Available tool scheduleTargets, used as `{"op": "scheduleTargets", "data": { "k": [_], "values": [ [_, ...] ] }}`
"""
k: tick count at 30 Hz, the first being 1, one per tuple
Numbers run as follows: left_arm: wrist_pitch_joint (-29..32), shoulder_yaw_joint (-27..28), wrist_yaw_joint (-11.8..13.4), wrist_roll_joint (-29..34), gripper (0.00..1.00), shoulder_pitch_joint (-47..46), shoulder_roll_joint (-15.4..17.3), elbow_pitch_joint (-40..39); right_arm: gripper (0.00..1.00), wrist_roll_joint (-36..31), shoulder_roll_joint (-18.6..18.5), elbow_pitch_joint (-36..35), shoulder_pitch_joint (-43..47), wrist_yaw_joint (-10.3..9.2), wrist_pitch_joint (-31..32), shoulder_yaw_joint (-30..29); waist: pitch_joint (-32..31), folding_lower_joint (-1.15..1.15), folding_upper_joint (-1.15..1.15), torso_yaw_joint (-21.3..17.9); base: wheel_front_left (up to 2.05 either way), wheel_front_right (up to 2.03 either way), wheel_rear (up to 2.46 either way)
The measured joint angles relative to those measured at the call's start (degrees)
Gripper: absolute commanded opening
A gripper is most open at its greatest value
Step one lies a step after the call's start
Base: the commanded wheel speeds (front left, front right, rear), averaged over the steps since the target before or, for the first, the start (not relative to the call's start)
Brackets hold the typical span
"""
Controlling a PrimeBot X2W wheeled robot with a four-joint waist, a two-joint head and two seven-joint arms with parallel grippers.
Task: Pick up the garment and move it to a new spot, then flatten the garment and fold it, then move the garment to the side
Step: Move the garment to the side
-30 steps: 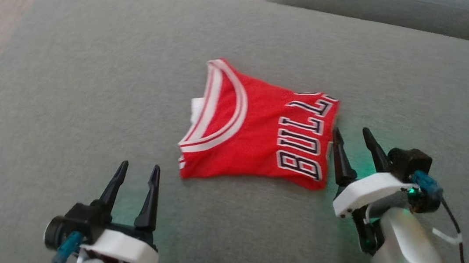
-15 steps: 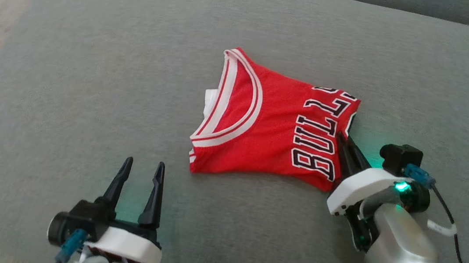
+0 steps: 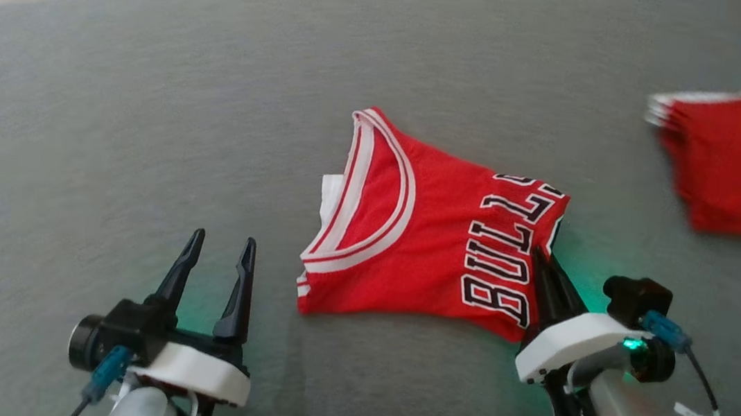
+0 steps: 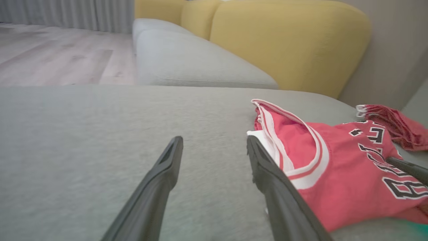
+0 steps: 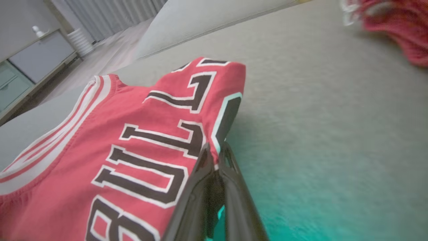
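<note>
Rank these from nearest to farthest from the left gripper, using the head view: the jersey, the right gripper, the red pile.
1. The jersey, just right of the left gripper.
2. The right gripper, shut on the jersey's far right edge.
3. The red pile, far back on the right.

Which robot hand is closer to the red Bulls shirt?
Right. The right gripper is shut on the shirt at its lettered edge; the left gripper stands open beside its collar end, not touching.
</note>
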Motion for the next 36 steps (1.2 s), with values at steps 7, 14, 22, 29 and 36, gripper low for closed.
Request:
{"op": "scheduleTargets", "data": {
  "k": [7,14,22,29,36],
  "values": [
    [0.0,0.2,-0.9,0.9,1.00,-0.1,0.0,0.5,0.00,1.4,0.0,-2.6,3.1,0.00,0.0,-0.2,0.4,0.00,0.00,-11.5,0.00,0.00,0.00],
    [0.0,0.2,-1.5,1.5,1.00,-0.8,0.0,1.2,0.00,1.2,0.0,-5.6,3.5,0.00,0.0,-0.3,1.4,0.00,0.00,-17.7,0.00,0.00,0.00],
    [0.0,0.3,-1.5,1.9,1.00,-0.7,0.0,1.7,0.00,-5.7,-0.3,-6.1,-6.5,0.00,0.0,-1.8,2.4,0.00,0.00,-15.4,0.00,0.00,0.00],
    [0.0,1.3,-2.0,2.4,1.00,-0.8,0.0,1.8,0.00,-11.6,-8.1,0.6,-20.1,0.00,0.0,-7.2,3.6,0.00,0.00,-12.4,0.00,0.00,0.00],
    [0.0,1.5,-2.0,2.4,1.00,-0.8,0.0,1.5,0.00,-17.1,-17.0,10.7,-27.2,0.00,0.0,-13.0,5.0,0.00,0.00,-9.7,0.00,0.00,0.00]
  ]
}}
